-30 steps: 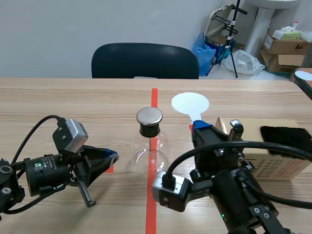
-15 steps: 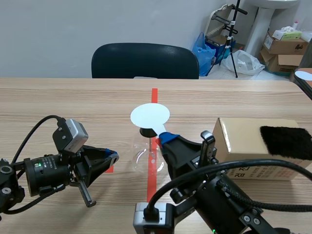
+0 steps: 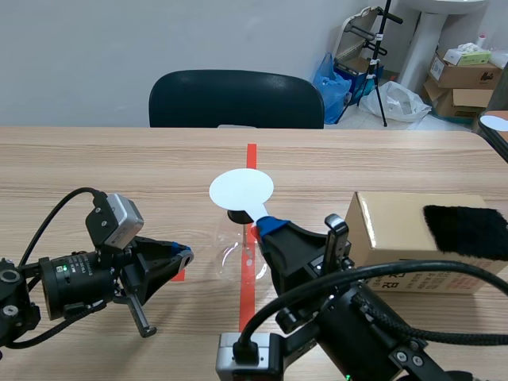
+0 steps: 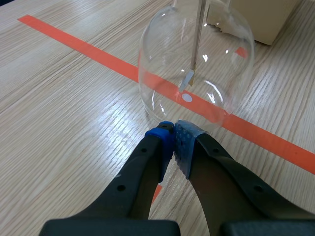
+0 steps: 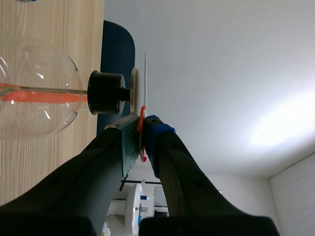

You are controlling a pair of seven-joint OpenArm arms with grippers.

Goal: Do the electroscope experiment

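With the left gripper (image 4: 173, 133) pressed together empty just short of the electroscope (image 3: 232, 250), we are pinching the white disc (image 3: 241, 189) by its handle in the right gripper (image 5: 141, 129), just over the metal cap (image 5: 134, 93) ahead, and risking toppling the glass by shoving sideways.

Black arms (image 3: 70, 287), silver cameras (image 3: 119, 221), looping cables (image 3: 381, 274), blue-padded jaws

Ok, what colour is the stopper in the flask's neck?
Black; the stopper shows best in the right wrist view.

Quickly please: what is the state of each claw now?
Left claw: shut, holding nothing.
Right claw: shut on the white disc, held over the electroscope.
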